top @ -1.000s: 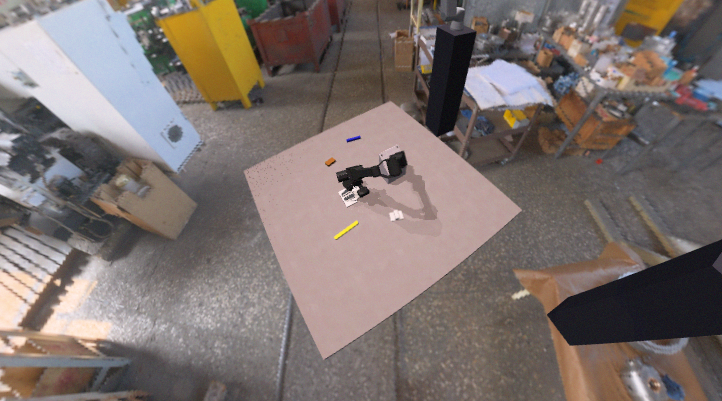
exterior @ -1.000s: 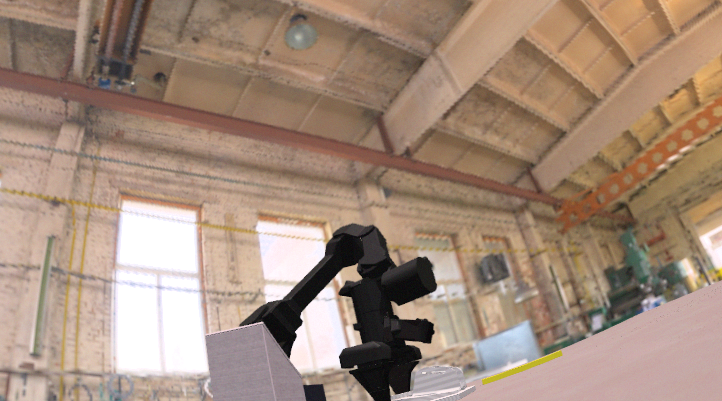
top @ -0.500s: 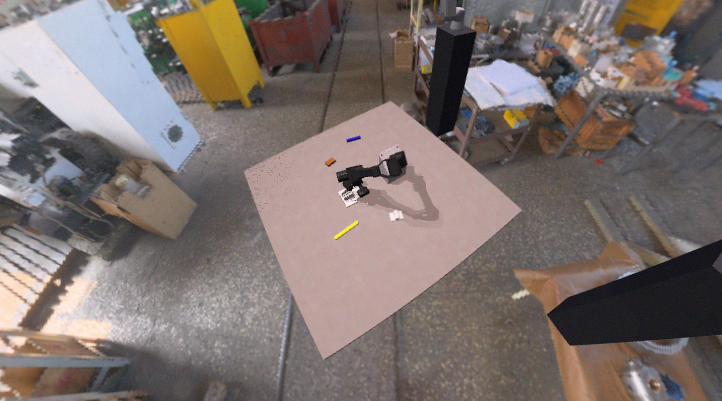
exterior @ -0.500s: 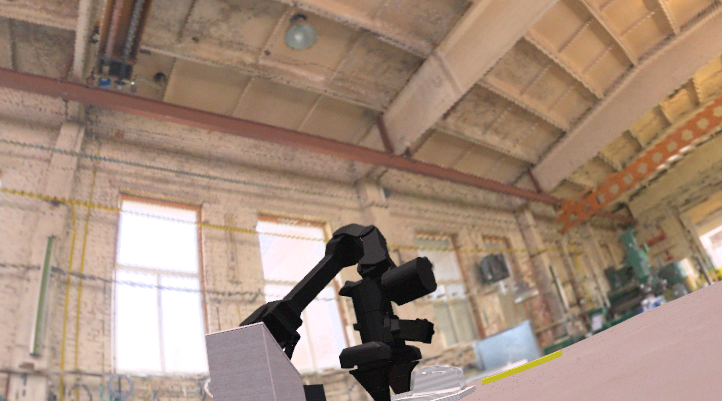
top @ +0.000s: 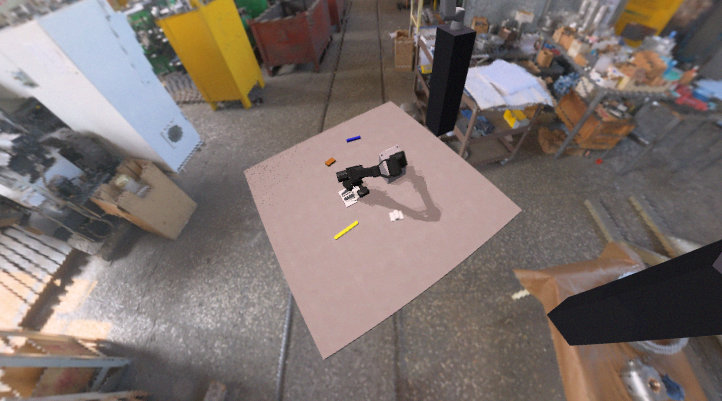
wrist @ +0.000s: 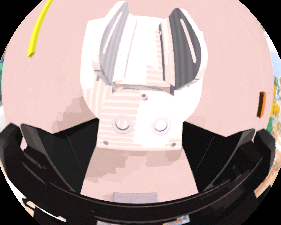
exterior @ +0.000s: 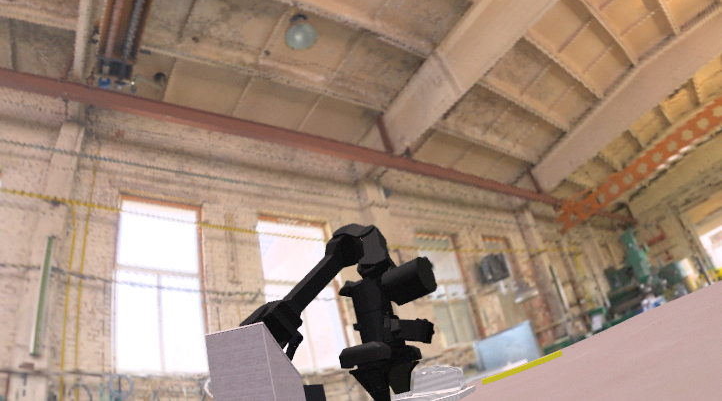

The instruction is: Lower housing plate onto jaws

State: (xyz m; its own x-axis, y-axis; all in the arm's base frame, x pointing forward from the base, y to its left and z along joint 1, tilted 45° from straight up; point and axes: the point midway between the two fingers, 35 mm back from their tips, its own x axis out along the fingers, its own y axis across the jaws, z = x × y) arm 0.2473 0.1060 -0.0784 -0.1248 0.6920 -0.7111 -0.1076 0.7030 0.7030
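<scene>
The housing plate point(wrist: 140, 138) is a white plate with two round holes, at the centre of the wrist view. My gripper point(wrist: 139, 123) point(top: 355, 189) point(exterior: 392, 394) is shut on it, with one black finger at each side edge. Just beyond the plate, a white base point(wrist: 88, 54) point(top: 349, 203) lies on the table. Two grey, curved, slotted jaws, the left one point(wrist: 114, 46) and the right one point(wrist: 184, 45), stand on it, apart and roughly parallel. The plate's far edge meets the jaws' near ends. The stubs are hidden, and I cannot tell whether the plate rests on them.
A yellow bar point(top: 346, 229) point(exterior: 522, 368) point(wrist: 36, 31) lies beyond the base. A small white part point(top: 395, 215) lies apart from it. An orange block point(top: 330, 161) point(wrist: 261, 104) and a blue bar point(top: 353, 138) lie on the arm's other side. A grey box point(exterior: 239, 359) stands by the arm's base.
</scene>
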